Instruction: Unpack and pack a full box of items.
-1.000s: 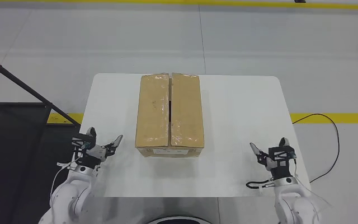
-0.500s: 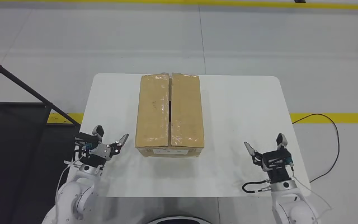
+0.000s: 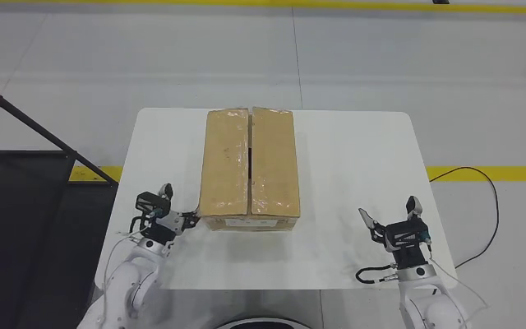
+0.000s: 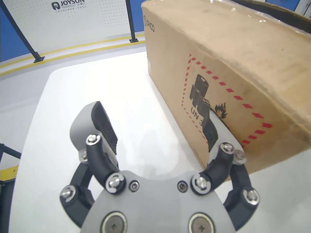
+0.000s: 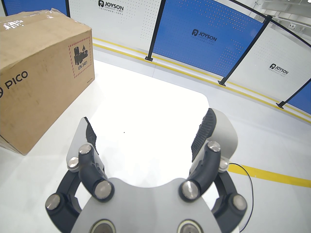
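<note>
A closed brown cardboard box stands in the middle of the white table, its two top flaps folded over with a gap between them. My left gripper sits open at the box's near left corner, one fingertip right against the box side with the red-dashed label. My right gripper is open near the table's front right edge, well apart from the box, nothing between its fingers.
A black frame and dark panel stand left of the table. A black cable trails on the floor at the right. Bare tabletop lies on both sides of the box.
My left gripper has moved right, from the table's left edge up to the box's near left corner. The right gripper shifted slightly at first, then held still.
</note>
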You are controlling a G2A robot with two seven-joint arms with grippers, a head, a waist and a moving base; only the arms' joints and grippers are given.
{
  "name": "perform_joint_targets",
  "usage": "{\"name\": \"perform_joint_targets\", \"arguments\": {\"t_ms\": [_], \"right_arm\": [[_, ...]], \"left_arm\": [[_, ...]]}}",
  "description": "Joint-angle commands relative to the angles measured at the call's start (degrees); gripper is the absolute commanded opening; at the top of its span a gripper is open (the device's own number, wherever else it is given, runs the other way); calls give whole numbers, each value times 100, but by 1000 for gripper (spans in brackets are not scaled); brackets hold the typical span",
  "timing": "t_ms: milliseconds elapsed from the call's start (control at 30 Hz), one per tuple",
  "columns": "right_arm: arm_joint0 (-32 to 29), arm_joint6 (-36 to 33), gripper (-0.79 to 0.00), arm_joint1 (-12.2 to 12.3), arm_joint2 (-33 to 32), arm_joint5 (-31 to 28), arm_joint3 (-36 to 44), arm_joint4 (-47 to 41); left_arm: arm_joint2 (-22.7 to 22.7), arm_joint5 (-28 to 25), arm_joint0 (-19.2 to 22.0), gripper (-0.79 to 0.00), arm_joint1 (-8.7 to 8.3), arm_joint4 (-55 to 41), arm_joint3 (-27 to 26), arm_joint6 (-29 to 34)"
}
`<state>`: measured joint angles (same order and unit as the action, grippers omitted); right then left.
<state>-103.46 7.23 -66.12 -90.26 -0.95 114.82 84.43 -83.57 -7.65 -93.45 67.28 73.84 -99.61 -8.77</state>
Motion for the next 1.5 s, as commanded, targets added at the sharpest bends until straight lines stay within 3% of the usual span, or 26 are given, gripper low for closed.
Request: {"name": "perform_joint_targets", "arguments": {"t_ms": [0,600,1467], "right_arm": [[0,0,0,0,0,0,0,0],[0,0,0,0,0,0,0,0],[0,0,0,0,0,0,0,0]], "left_arm": [[95,14,74,0,18,-52,50,27],[612,-96,65,0,96,166,4,-209],[1451,-904,331,0,149,733,-214,-137]]}}
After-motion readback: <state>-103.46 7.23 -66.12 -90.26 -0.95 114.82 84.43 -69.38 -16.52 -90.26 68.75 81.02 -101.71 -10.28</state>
